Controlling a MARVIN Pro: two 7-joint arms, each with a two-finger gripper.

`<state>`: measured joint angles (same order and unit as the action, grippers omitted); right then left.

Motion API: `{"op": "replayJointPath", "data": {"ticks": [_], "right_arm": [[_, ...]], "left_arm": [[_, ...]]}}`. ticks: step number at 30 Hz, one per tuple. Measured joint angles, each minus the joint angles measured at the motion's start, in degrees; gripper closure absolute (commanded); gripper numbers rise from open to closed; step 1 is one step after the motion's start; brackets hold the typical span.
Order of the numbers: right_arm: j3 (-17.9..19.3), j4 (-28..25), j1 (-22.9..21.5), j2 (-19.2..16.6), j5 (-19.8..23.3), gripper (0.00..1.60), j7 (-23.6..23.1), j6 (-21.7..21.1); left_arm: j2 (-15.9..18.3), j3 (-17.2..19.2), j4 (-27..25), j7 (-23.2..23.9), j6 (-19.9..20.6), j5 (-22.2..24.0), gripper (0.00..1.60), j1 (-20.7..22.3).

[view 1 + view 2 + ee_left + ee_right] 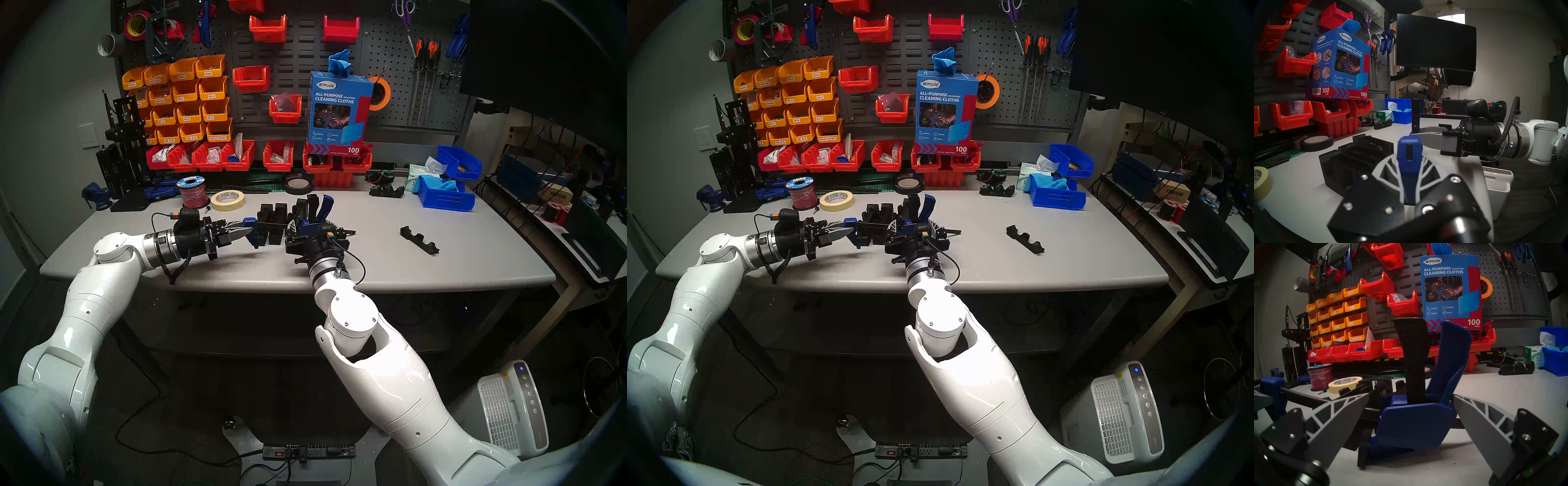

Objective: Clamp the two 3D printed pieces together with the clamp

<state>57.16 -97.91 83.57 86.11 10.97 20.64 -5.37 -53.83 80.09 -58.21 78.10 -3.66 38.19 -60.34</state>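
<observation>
Between spread right gripper (1411, 414) fingers: clamp (1417, 422) handle; left gripper (249, 230) pinching end jaw.

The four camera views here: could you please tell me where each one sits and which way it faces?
Head stereo left: high, looking down at the grey workbench; both white arms show.
Head stereo right: nearly the same picture, shifted sideways.
Left wrist: low, level, facing across the bench; left gripper shut on the blue-and-black bar clamp, right gripper beyond.
Right wrist: low, level, facing the pegboard; right gripper's open fingers flank the clamp's handle.
Both wrist views share the blue cleaning-cloth box.
</observation>
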Motion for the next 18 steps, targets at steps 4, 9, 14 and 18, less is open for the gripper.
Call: {"op": "replayJointPath", "data": {"ticks": [4,9,14,18], "right_arm": [[0.2,0.02,0.01,0.0,-0.03,0.0,-0.14,0.27],[0.88,-0.14,0.04,-0.05,-0.06,0.0,-0.25,0.58],[1.51,-0.16,0.04,-0.09,-0.06,0.0,-0.53,0.78],[1.75,-0.07,0.0,-0.09,-0.06,0.0,-0.88,0.8]], "left_arm": [[0.0,0.03,0.0,0.02,0.0,-0.01,1.6,0.0],[-0.03,0.05,-0.03,0.11,0.01,-0.04,1.6,0.0],[-0.07,0.08,-0.04,0.17,0.01,-0.06,1.6,0.0],[-0.14,0.08,-0.06,0.2,0.01,-0.07,1.6,0.0]]}}
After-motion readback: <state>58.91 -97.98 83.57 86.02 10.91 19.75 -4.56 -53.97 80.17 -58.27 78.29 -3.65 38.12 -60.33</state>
